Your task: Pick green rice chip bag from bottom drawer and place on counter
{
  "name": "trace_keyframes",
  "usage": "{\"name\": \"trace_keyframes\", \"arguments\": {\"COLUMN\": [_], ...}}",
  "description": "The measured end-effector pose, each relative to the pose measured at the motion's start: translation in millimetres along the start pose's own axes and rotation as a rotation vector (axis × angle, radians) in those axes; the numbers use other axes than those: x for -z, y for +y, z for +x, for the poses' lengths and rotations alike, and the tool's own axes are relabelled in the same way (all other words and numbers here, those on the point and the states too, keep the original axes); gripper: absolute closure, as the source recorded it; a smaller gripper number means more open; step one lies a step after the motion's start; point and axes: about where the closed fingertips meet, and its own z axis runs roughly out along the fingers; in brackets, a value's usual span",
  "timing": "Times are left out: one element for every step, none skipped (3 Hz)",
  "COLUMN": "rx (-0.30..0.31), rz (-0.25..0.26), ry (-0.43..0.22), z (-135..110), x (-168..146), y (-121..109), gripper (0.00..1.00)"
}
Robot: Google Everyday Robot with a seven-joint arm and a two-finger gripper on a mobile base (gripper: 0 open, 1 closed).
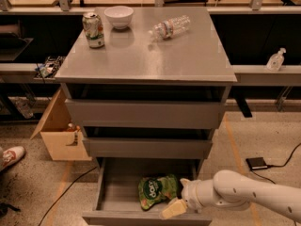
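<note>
The green rice chip bag [157,190] lies flat in the open bottom drawer [117,192], right of its middle, logo up. My gripper [178,199] comes in from the right on a white arm and hangs over the drawer's front right part, right beside the bag's right edge. One pale finger [173,209] points down-left toward the drawer's front edge. The counter [150,55] is the grey top of the cabinet, above the two shut upper drawers.
On the counter stand a green-and-white can [93,30] at back left, a white bowl [118,17] beside it, and a clear plastic bottle [170,27] lying on its side. A cardboard box [59,133] sits on the floor left of the cabinet. A shoe [10,157] shows at far left.
</note>
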Motion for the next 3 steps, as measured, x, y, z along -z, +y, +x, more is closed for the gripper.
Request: {"name": "trace_keyframes", "arguments": {"rx": [-0.008,-0.034,-0.065], "rz": [0.043,0.061,0.092], "ry": [-0.014,-0.016,0.008], "z": [16,34,53], "x": [-26,-61,-100], "y": [-42,-80,-114], "gripper": [0.00,0.00,0.00]}}
